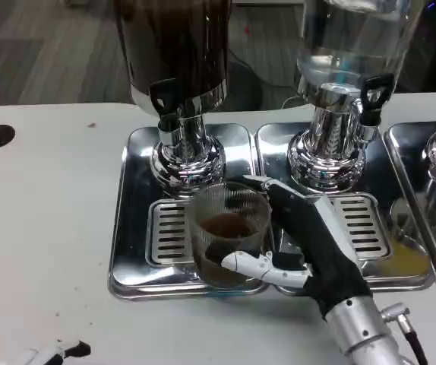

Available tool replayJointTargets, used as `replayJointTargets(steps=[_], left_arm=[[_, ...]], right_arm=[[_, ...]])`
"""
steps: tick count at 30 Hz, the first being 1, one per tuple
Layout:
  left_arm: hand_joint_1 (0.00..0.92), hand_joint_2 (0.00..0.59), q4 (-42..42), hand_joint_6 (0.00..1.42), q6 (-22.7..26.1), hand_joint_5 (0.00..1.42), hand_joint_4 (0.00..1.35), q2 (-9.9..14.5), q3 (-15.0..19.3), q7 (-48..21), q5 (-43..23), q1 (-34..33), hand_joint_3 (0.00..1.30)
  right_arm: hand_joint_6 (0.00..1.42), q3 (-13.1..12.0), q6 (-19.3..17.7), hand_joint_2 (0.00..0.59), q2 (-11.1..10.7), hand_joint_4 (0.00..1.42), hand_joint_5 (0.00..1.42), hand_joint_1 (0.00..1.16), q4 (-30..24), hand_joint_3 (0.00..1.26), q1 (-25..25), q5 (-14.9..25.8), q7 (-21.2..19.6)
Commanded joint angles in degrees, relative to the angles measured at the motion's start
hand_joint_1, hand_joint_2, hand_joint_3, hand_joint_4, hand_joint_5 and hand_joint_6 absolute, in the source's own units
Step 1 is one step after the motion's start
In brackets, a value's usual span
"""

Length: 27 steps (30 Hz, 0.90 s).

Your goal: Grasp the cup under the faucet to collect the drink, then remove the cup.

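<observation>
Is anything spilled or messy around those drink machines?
No spill shows: a yellow-orange patch lies on the steel tray right of the middle dispenser, but it is a drink's reflection. The cup in the right hand stands upright, holding dark drink.

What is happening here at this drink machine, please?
The robot's right hand grips a clear ribbed cup in the air in front of the drip grille below the dark dispenser's faucet. The cup holds some brown drink already. The left hand waits at the table's near edge, holding nothing that shows.
</observation>
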Motion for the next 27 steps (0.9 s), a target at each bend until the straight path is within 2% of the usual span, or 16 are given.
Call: replayJointTargets(steps=[1, 27], left_arm=[[0.0, 0.155, 0.3, 0.52, 0.9, 0.32, 0.24, 0.6, -0.6, -0.9, 0.4, -0.9, 0.32], [0.0, 0.159, 0.4, 0.53, 3.3, 0.32, 0.24, 1.4, -1.8, -1.9, 0.8, -2.8, 0.32]], right_arm=[[0.3, -0.8, -4.5, 0.122, -1.0, 0.43, 0.47, 0.74, -2.9, 0.38, 1.0, 1.1, -0.1], [0.31, -3.2, -13.1, 0.099, -4.4, 0.44, 0.47, 0.72, -3.7, 0.39, 5.6, 2.7, 1.0]])
